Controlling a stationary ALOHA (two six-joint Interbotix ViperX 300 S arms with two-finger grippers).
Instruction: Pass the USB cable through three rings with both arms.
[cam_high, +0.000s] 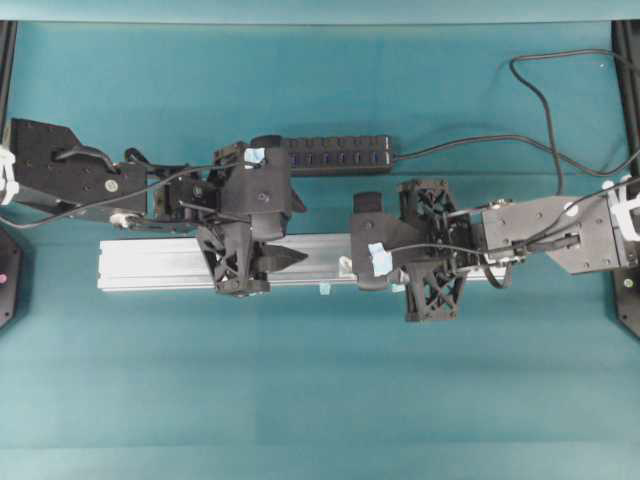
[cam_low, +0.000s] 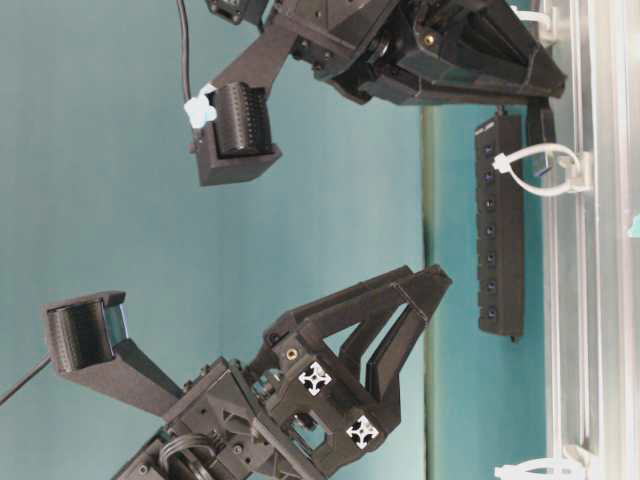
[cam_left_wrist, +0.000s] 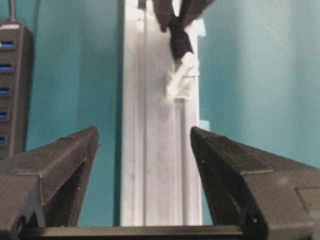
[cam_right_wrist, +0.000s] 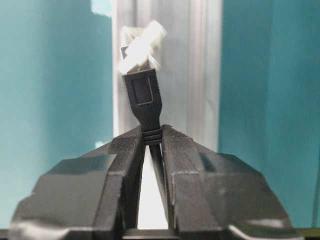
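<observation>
Your right gripper (cam_right_wrist: 152, 142) is clamped on the USB cable (cam_right_wrist: 144, 102) just behind its single black rectangular plug, which points along the rail (cam_high: 160, 265) at a whitish ring (cam_right_wrist: 141, 46) right in front of it. Your left gripper (cam_left_wrist: 145, 137) stands wide apart, holding nothing, straddling the rail. Three rings show in the table-level view, on the silver rail on the teal worktop (cam_high: 300, 400).
</observation>
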